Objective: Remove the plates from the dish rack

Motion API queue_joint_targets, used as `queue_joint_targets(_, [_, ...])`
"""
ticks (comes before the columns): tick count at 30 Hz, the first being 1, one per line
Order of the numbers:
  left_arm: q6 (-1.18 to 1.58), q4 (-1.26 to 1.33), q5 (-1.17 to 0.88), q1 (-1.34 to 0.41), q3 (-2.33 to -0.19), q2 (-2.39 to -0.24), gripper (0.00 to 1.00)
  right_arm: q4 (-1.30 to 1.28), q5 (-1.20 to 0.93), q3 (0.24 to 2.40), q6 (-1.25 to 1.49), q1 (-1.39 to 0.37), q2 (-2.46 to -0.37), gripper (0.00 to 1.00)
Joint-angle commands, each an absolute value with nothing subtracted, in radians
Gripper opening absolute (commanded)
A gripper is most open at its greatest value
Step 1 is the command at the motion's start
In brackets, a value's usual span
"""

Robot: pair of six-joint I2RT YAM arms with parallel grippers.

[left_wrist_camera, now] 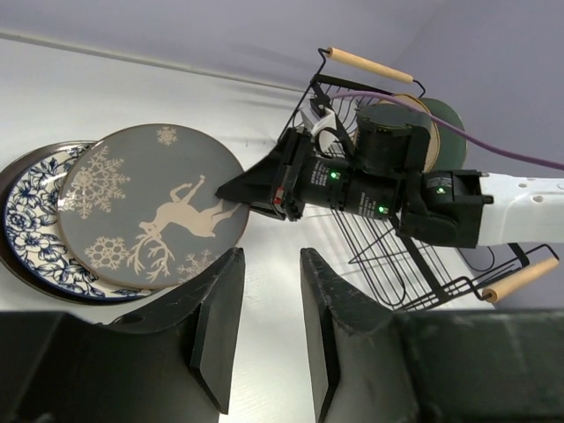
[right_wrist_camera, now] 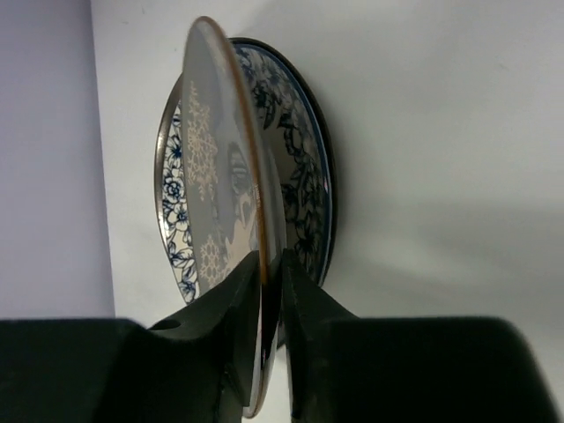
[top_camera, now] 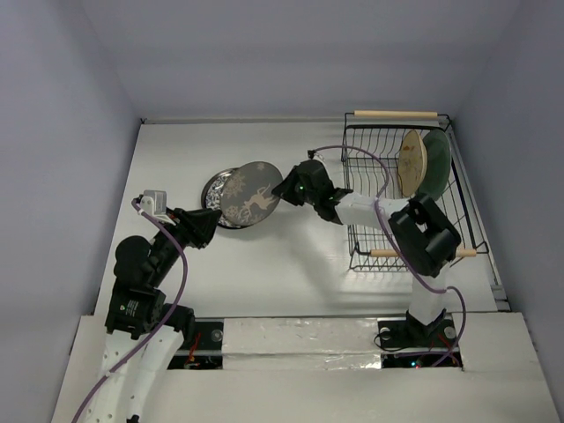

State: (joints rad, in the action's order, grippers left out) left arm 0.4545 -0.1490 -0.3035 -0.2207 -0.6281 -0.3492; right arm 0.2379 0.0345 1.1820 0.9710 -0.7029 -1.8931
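My right gripper point(top_camera: 286, 187) is shut on the rim of the grey reindeer plate point(top_camera: 251, 194), which leans on a stack on the table. Under it lie the blue-white floral plate point(top_camera: 218, 189) and a dark-rimmed plate point(left_wrist_camera: 7, 181). The right wrist view shows the grey plate point(right_wrist_camera: 220, 159) edge-on between my fingers point(right_wrist_camera: 242, 291), with the floral plate point(right_wrist_camera: 295, 167) behind it. The black wire dish rack point(top_camera: 366, 145) at the right holds the tan plate point(top_camera: 411, 159) and the teal plate point(top_camera: 438, 163) upright. My left gripper point(top_camera: 207, 227) is open and empty, just near of the stack.
The rack has wooden rod handles at its far end point(top_camera: 395, 114) and near end point(top_camera: 383, 253). Walls close the table at the back and on both sides. In the left wrist view the right arm point(left_wrist_camera: 370, 189) stretches from the rack point(left_wrist_camera: 388, 256) to the grey plate point(left_wrist_camera: 150, 207).
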Motion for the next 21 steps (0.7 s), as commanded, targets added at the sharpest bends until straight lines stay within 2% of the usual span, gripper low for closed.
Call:
queue_joint_targets(1, [0.456, -0.110, -0.316, -0.215, -0.626, -0.341, 0.29, 0.367, 0.008, 1.302, 0.994, -0.732, -1.928, 0.23])
queue_joint_targets(2, [0.454, -0.110, -0.316, -0.215, -0.626, -0.342, 0.30, 0.338, 0.008, 1.314, 0.989, -0.732, -1.942, 0.31])
queue_joint_targets(9, [0.454, -0.107, -0.319, -0.215, -0.624, -0.344, 0.31, 0.226, -0.045, 1.405, 0.917, -0.764, -2.028, 0.54])
queue_joint_targets(13, [0.456, -0.107, -0.321, -0.215, -0.624, -0.342, 0.31, 0.144, -0.014, 1.424, 0.835, -0.784, -2.020, 0.69])
queue_joint_targets(14, [0.456, -0.106, -0.322, -0.215, -0.623, -0.342, 0.32, 0.111, -0.006, 1.427, 0.819, -0.784, -2.016, 0.77])
queue_joint_targets(18, [0.457, -0.107, -0.324, -0.215, -0.623, -0.341, 0.32, 0.014, 0.073, 1.433, 0.740, -0.793, -1.987, 0.93])
queue_joint_targets(21, [0.457, -0.106, -0.324, -0.215, -0.623, -0.342, 0.32, -0.060, 0.123, 1.430, 0.684, -0.793, -1.950, 1.00])
